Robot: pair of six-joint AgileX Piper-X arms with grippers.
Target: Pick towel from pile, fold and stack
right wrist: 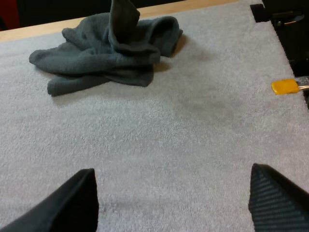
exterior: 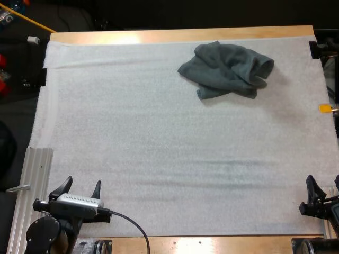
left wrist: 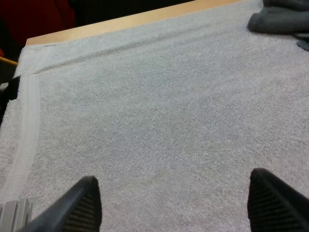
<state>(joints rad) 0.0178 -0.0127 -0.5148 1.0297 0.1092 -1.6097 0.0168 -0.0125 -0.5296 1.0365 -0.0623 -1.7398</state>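
Grey-green towel [exterior: 226, 70] lies crumpled on the white mat [exterior: 159, 148], in its far right part, close to the worktop's [exterior: 180, 35] far edge. Left gripper [exterior: 80, 189] is at the mat's near left corner, right gripper [exterior: 323, 186] at its near right corner, both well apart from the towel. Both have fingers apart, holding nothing.

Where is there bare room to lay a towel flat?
The white mat lies bare from the left gripper and right gripper at the near edge up to the crumpled towel, which crowds only the far right.
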